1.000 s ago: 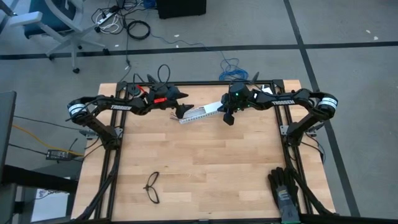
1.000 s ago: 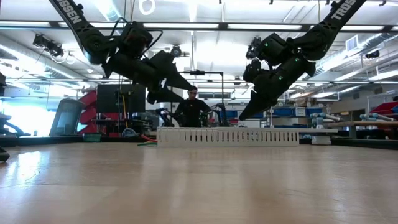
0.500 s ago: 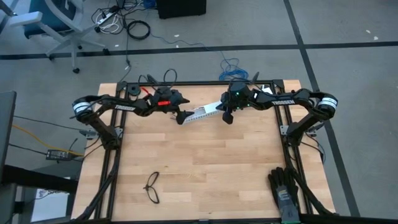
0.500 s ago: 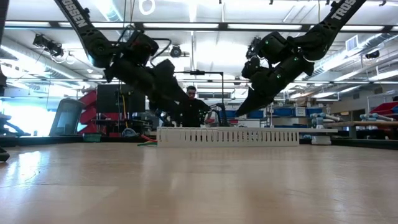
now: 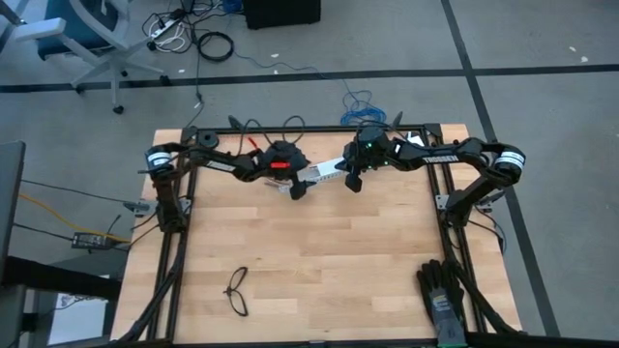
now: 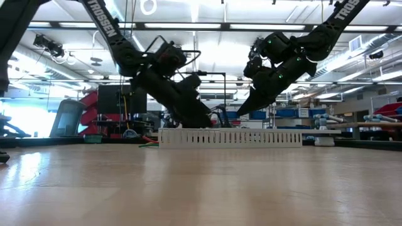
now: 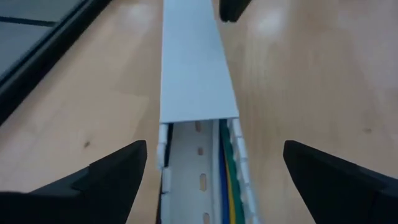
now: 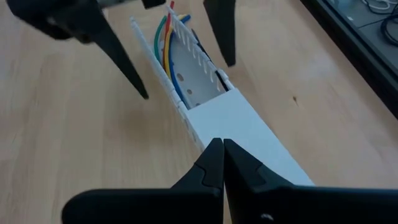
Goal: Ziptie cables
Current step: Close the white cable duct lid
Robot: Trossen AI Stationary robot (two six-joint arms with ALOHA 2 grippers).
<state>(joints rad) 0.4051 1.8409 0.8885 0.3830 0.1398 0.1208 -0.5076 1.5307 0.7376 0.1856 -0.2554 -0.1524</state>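
Since the earlier frames, the left arm had swung inward across the back of the counter [image 5: 309,251] and dropped lower, bringing the left hand [image 5: 297,188] down over the near end of the slotted white cable channel [image 5: 324,173]; the right arm had barely shifted. In the left wrist view, the left hand's two dark fingers [image 7: 109,177] stood wide apart, one on each side of the channel, gripping nothing. That view showed the channel's flat white cover [image 7: 194,68] closing its far stretch while the nearer stretch lay open. The cables [image 7: 227,180], green, blue and yellow among them, ran along one inner wall of the open part. From the right wrist view, the same cables [image 8: 166,37] showed green, yellow, orange and blue, spilling out of the open end near the left hand's fingers. The right hand [image 5: 353,180] hovered above the covered end of the channel, its fingers [image 8: 214,165] pressed shut together and holding nothing. In the low view, both hands hung above the channel [image 6: 230,137], which lay flat near the far edge of the counter. A pair of black glasses [image 5: 237,291] lay well apart toward the front left, and a black glove [image 5: 441,286] sat at the front right corner. The ziptie could not be made out in any view.
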